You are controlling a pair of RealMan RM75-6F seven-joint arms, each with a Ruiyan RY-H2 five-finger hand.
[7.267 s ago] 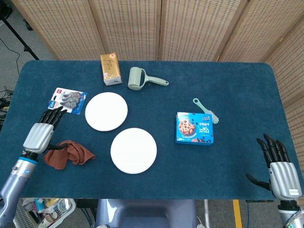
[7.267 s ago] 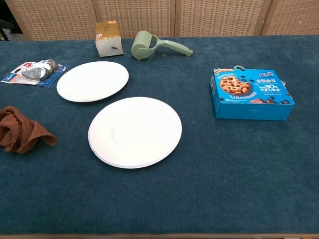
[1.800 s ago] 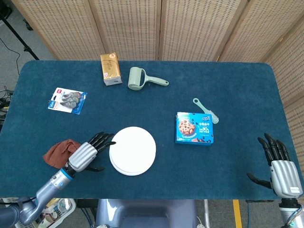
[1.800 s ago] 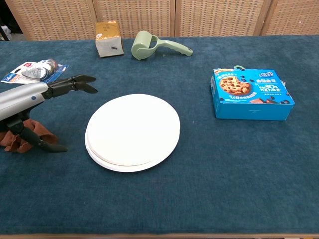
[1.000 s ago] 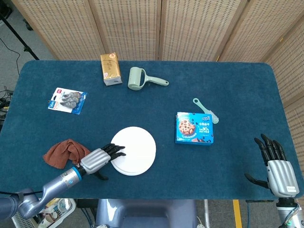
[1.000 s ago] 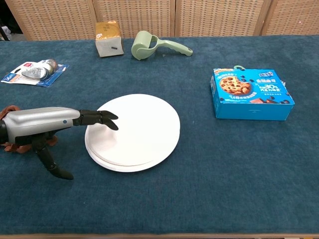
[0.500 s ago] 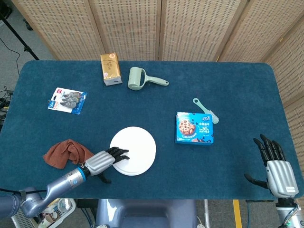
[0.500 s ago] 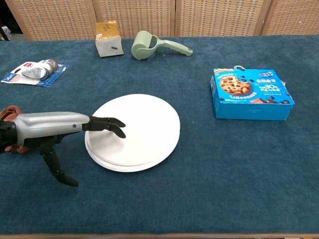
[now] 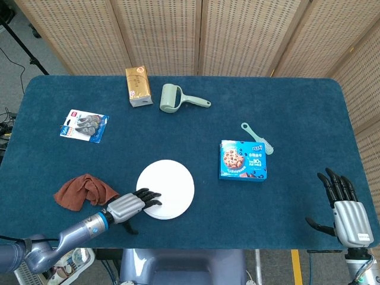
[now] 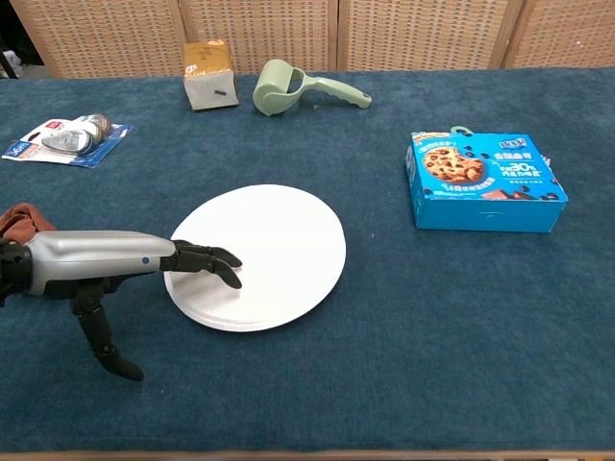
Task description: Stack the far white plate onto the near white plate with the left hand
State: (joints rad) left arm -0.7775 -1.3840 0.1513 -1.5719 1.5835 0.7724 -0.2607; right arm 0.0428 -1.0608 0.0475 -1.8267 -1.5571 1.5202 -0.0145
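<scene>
Two white plates lie stacked near the table's front, the upper plate shifted slightly over the lower one, whose rim shows at the near left. My left hand reaches in from the left with its fingers extended flat, the fingertips resting on the top plate's left part and the thumb pointing down to the cloth. It holds nothing. My right hand hovers over the table's near right corner, fingers spread, nothing in it.
A brown rag lies left of the plates. A blue cookie box and a small teal brush sit to the right. At the back stand a tan carton, a green roller and a blister pack.
The far plate now lies on the near plate. Over the last second my left hand slid nearer, its fingertips moving toward the near edge of the top plate, which shifted slightly. The right hand stayed.
</scene>
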